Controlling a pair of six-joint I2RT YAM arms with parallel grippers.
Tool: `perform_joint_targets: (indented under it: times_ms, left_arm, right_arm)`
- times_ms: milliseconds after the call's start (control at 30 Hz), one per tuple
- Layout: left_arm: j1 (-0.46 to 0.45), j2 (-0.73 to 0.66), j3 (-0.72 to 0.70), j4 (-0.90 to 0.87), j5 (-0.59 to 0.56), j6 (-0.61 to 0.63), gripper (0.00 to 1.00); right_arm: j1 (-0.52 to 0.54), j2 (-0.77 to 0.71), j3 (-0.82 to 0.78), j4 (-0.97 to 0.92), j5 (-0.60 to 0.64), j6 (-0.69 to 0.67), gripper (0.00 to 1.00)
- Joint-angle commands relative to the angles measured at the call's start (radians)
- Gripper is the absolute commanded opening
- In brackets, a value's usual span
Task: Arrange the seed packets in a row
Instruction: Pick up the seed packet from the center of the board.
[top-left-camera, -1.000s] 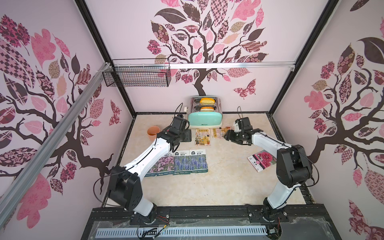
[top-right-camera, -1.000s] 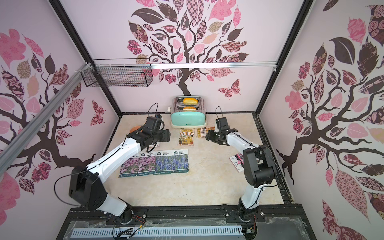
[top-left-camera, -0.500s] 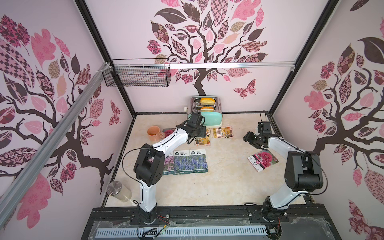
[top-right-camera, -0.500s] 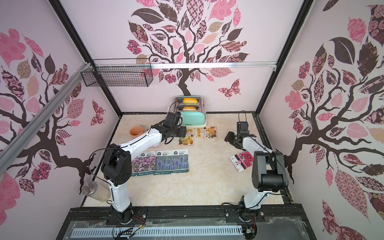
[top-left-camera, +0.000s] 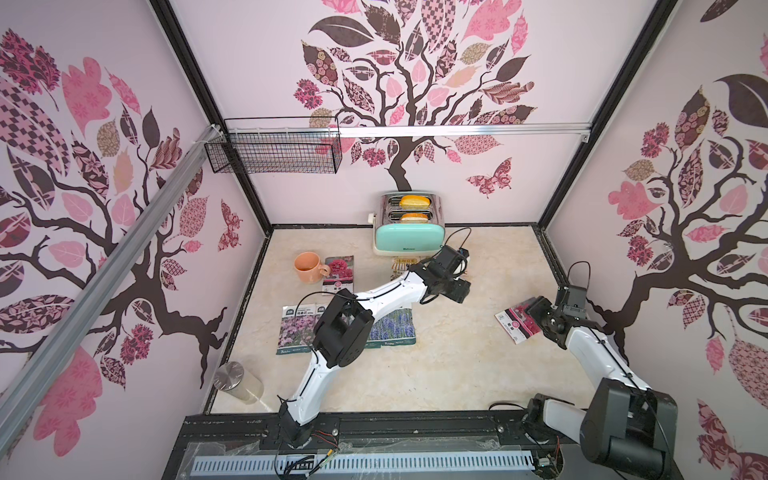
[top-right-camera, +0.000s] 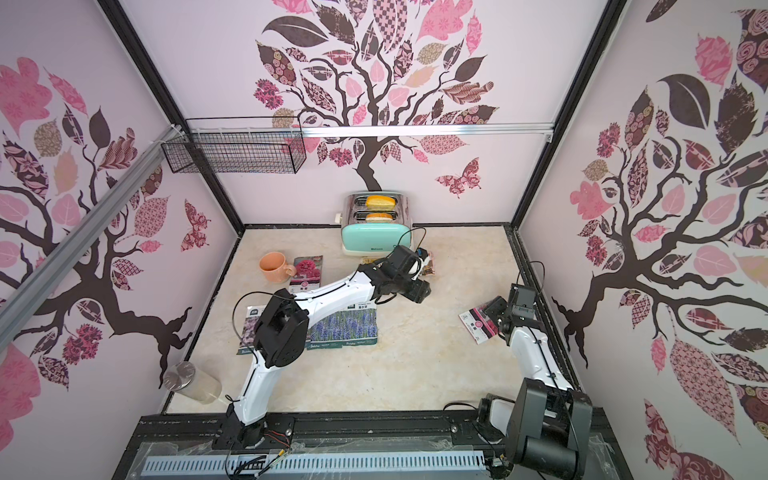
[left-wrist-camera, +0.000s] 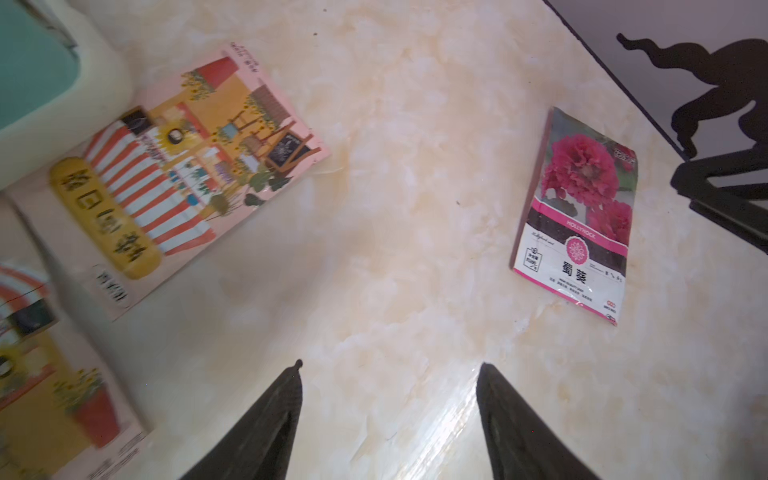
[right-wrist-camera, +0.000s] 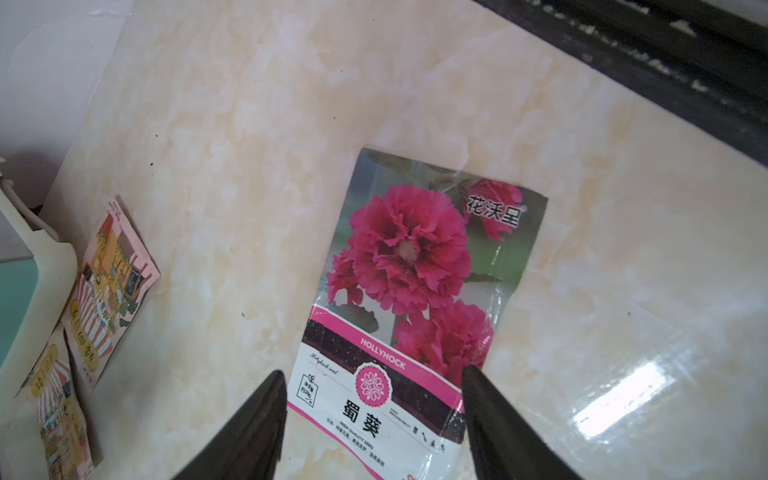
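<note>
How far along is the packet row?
Done: pink-flower packets and lavender packets lie lined up. In hand: nothing; the open right pincer hovers over one hollyhock packet, the left pincer open over bare table. Left: that packet, its twin by the mug, both shopfront packets.

My left arm (top-left-camera: 390, 291) reaches out from its base with the elbow raised, the forearm stretched toward the back and across to the right. My left jaws point down at the surface, spread wide and empty. My right arm (top-left-camera: 590, 353) leans forward along the right side, wrist tipped down. My right jaws stand apart, gripping nothing.
</note>
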Motion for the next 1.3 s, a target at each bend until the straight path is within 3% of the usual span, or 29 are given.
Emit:
perform_joint_targets:
  times_ms: [0, 333, 667, 767, 1000, 1267]
  left_arm:
    - [-0.003, 0.090, 0.102, 0.014, 0.047, 0.017, 0.69]
    - [-0.005, 0.317, 0.346, -0.031, 0.063, 0.036, 0.72]
    - [-0.006, 0.525, 0.594, -0.068, 0.146, 0.000, 0.75]
    - [-0.009, 0.570, 0.653, -0.078, 0.173, -0.016, 0.75]
    - [-0.017, 0.576, 0.654, -0.134, 0.235, -0.015, 0.76]
    - [-0.017, 0.526, 0.542, -0.222, 0.243, -0.058, 0.82]
  right_arm:
    - [-0.019, 0.013, -0.022, -0.016, 0.008, 0.044, 0.69]
    - [-0.084, 0.061, -0.071, 0.045, -0.038, 0.087, 0.67]
    - [-0.099, 0.263, -0.005, 0.122, -0.171, 0.044, 0.64]
    - [-0.099, 0.335, 0.031, 0.118, -0.237, 0.018, 0.59]
    - [-0.066, 0.383, 0.051, 0.135, -0.309, 0.000, 0.55]
    - [0.037, 0.390, 0.090, 0.134, -0.335, 0.009, 0.50]
